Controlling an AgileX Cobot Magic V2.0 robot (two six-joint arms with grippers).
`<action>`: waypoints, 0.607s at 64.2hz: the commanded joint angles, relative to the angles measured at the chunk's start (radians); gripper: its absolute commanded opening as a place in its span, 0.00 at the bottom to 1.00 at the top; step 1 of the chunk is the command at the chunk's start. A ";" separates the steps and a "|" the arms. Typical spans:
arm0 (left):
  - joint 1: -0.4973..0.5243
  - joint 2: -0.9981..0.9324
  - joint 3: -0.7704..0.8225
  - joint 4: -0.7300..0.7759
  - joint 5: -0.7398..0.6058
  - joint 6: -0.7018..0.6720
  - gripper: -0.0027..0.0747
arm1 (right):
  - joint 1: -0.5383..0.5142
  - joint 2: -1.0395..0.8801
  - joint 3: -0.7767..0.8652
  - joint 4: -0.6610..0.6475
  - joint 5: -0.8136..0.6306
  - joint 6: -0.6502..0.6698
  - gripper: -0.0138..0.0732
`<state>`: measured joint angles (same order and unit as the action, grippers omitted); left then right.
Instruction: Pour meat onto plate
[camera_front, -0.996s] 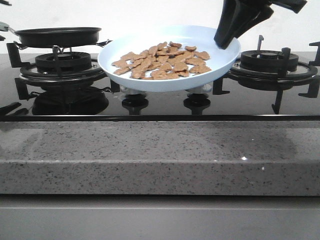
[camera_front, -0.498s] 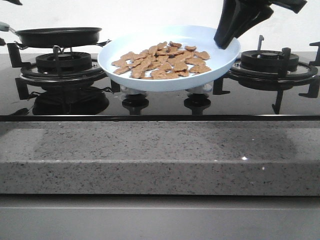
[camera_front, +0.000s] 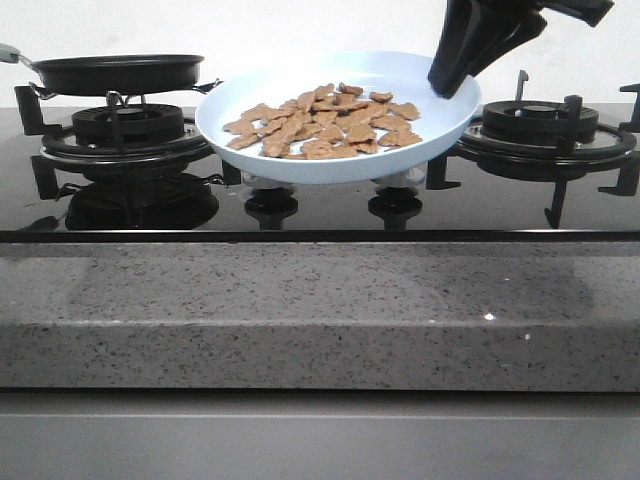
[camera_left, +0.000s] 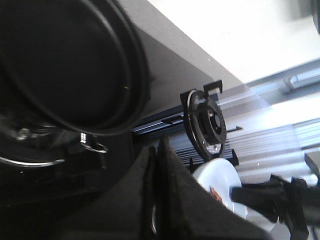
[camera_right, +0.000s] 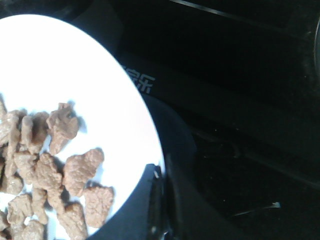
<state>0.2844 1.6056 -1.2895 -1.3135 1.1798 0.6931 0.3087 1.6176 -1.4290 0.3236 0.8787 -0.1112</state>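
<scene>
The pale blue plate (camera_front: 300, 160) hangs above the middle of the stove, tilted toward the camera. The meat (camera_front: 330, 122), a heap of small light-brown pieces, lies on it, and shows in the right wrist view (camera_right: 50, 170) too. My right gripper (camera_front: 447, 85) is shut on the plate's right rim (camera_right: 150, 145), one finger inside and one outside. My left gripper (camera_left: 162, 142) is shut with nothing seen between its fingers. It is out of the front view. It is beside the black frying pan (camera_left: 65, 65), apart from it.
The black frying pan (camera_front: 118, 72) is over the left burner (camera_front: 118, 125), its handle (camera_front: 12, 52) running off the left edge. The right burner (camera_front: 540, 125) is bare. Two knobs (camera_front: 270, 205) sit under the plate. A grey stone counter edge (camera_front: 320, 310) runs along the front.
Dark arm parts at the front view's left edge have left the frame. The plate, the meat and the pan have hardly moved.
</scene>
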 joint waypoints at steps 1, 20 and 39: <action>-0.040 -0.120 -0.001 -0.033 -0.020 0.036 0.01 | 0.002 -0.051 -0.023 0.026 -0.044 -0.003 0.08; -0.272 -0.488 0.148 0.633 -0.503 -0.188 0.01 | 0.002 -0.051 -0.023 0.026 -0.044 -0.003 0.08; -0.388 -0.817 0.434 0.961 -0.701 -0.311 0.01 | 0.002 -0.051 -0.023 0.026 -0.044 -0.003 0.08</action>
<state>-0.0899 0.8781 -0.9076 -0.3899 0.6110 0.4087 0.3087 1.6176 -1.4290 0.3236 0.8787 -0.1112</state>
